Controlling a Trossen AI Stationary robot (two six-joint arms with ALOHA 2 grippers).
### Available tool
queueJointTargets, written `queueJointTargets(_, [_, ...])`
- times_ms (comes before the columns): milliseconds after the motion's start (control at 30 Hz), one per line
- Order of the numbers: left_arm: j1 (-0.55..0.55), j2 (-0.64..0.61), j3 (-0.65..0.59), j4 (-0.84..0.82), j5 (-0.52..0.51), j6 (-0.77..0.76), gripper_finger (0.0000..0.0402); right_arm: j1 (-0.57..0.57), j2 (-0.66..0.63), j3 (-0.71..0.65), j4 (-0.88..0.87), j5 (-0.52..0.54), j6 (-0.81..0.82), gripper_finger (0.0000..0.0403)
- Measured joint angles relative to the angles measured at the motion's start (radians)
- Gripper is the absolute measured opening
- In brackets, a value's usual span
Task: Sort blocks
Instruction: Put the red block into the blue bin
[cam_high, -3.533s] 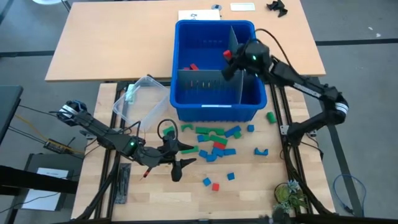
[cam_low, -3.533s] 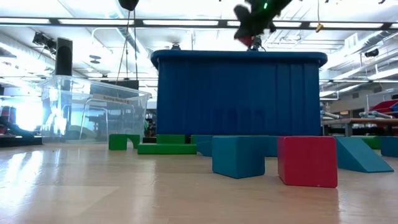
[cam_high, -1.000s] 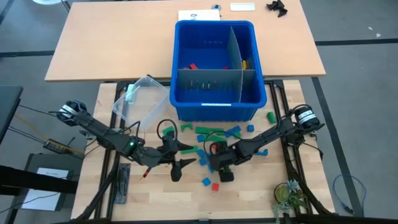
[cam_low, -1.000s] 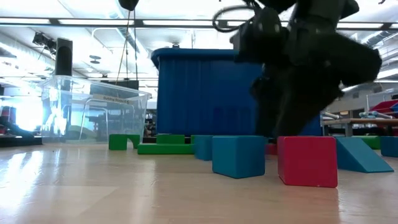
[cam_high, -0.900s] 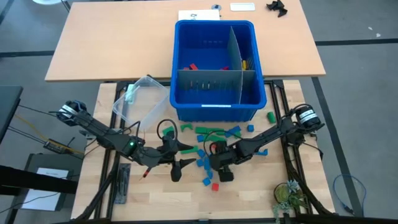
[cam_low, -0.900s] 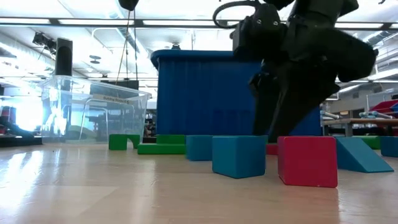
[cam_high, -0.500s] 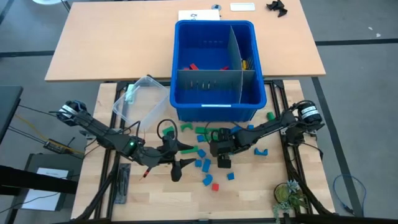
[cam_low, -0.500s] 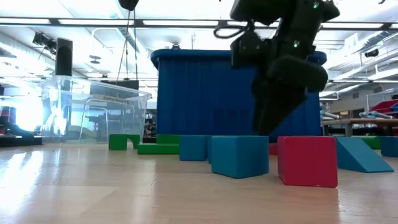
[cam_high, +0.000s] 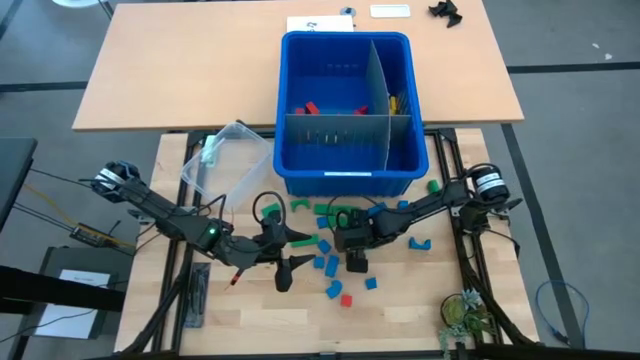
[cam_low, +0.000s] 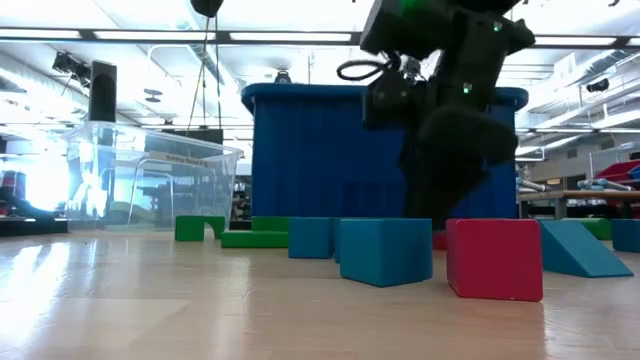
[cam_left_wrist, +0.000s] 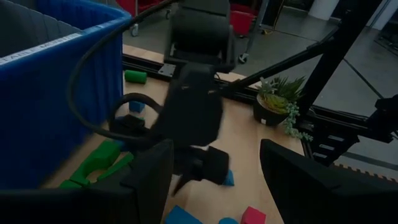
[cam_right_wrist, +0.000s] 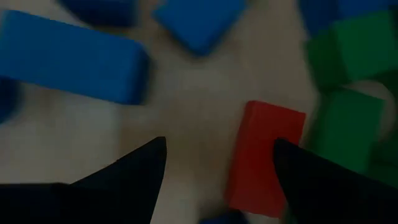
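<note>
Wooden bench crowded in front of blue bin. Right gripper spread above red block; green blocks touching it risk snagging finger. Left gripper spread, empty, idle nearby.

My overhead camera looks down at a slant; my low one sits level on the surface, facing the bin. Both show it, while my right wrist camera hovers close over blocks.

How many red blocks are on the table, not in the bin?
2: one red block alone at the pile's near edge, one below the right gripper; others may be hidden.
</note>
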Motion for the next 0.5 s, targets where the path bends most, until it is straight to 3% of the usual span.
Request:
queueJointTargets(167, [0.0, 0.0, 0.0, 0.001, 0.0, 0.0, 0.0248, 0.037, -0.025, -0.002, 0.01, -0.01, -0.001, 0.0291])
queueJointTargets(333, [0.0, 0.0, 0.0, 0.001, 0.0, 0.0, 0.0248, 0.044, -0.054, -0.002, -0.022, 0.074, 0.009, 0.0291])
queueJointTargets(500, [0.0, 0.0, 0.0, 0.0, 0.0, 0.0, 0.0248, 0.021, -0.031, -0.002, -0.024, 0.021, -0.032, 0.0291])
